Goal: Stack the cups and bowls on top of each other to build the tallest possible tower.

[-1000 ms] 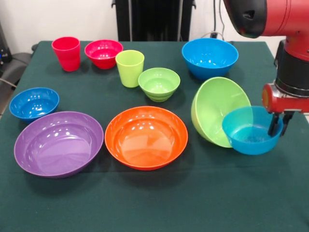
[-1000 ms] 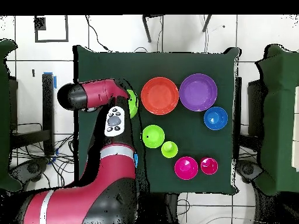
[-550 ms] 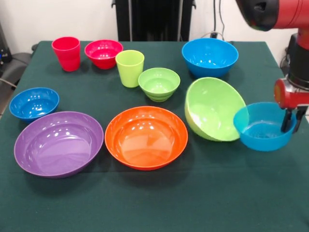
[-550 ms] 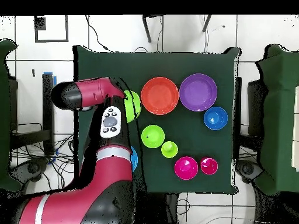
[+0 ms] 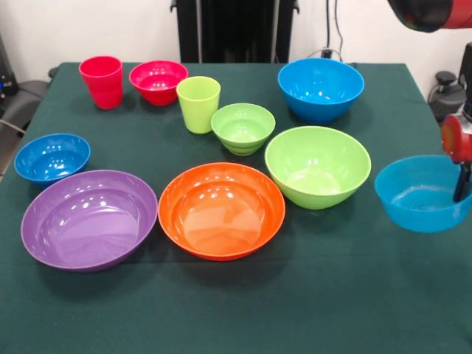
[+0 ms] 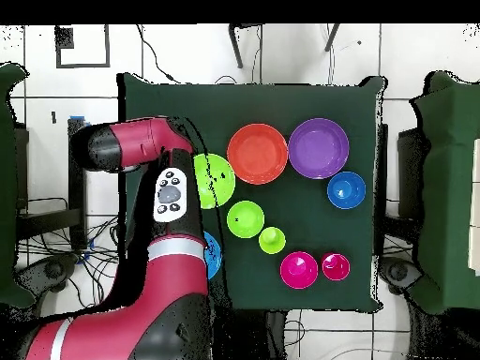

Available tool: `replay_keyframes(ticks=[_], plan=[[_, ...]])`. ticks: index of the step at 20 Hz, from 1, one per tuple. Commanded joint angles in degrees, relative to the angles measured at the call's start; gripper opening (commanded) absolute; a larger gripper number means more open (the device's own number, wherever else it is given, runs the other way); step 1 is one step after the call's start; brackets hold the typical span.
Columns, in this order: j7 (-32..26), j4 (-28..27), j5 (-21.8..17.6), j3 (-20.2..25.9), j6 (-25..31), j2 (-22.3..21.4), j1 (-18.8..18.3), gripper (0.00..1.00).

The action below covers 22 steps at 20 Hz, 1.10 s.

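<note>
While the fingers (image 5: 463, 181) are pinched on the right-side rim of the teal-blue bowl (image 5: 422, 193), that bowl hangs at the right edge of the front view, apparently lifted off the tabletop (image 5: 236, 310); the overhead view hides it under the arm.

Largest to smallest, all to the side of the fingers away from the table's edge:
- purple bowl (image 5: 88, 219), far off;
- orange bowl (image 5: 221, 209);
- large lime-green bowl (image 5: 318, 166), nearest, upright, apart from the held bowl;
- large blue bowl (image 5: 320, 88), beyond it;
- small ribbed green bowl (image 5: 243, 127), dark-blue bowl (image 5: 51, 156), red bowl (image 5: 158, 80);
- lime-green tumbler (image 5: 198, 103) and red tumbler (image 5: 101, 81), well apart from the fingers.

Risk: a single-rim pinch lets the bowl swing or slip; held so close to the table's edge, it could drop off the tabletop.

Change: a second ago the large lime-green bowl was tipped on edge against the teal-blue bowl; it now sits flat, and the held bowl has moved outward.
</note>
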Motion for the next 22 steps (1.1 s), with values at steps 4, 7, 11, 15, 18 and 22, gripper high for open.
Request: replay_keyframes(ticks=[4,7,11,15,18,22], plan=[[-3.0,-5.8,-3.9,4.3,1.4,4.8,-0.2,0.0],[-3.6,-5.7,-4.7,4.2,-0.4,5.6,-0.4,0.0],[-4.2,-7.1,-6.2,1.9,1.4,5.8,0.2,0.0],[-4.8,-8.8,-6.8,0.7,2.4,7.2,0.2,0.0],[-5.3,-9.8,-7.0,0.8,3.0,8.5,-0.4,0.0],[-4.3,-8.3,-7.7,0.4,2.5,8.0,-0.5,0.0]])
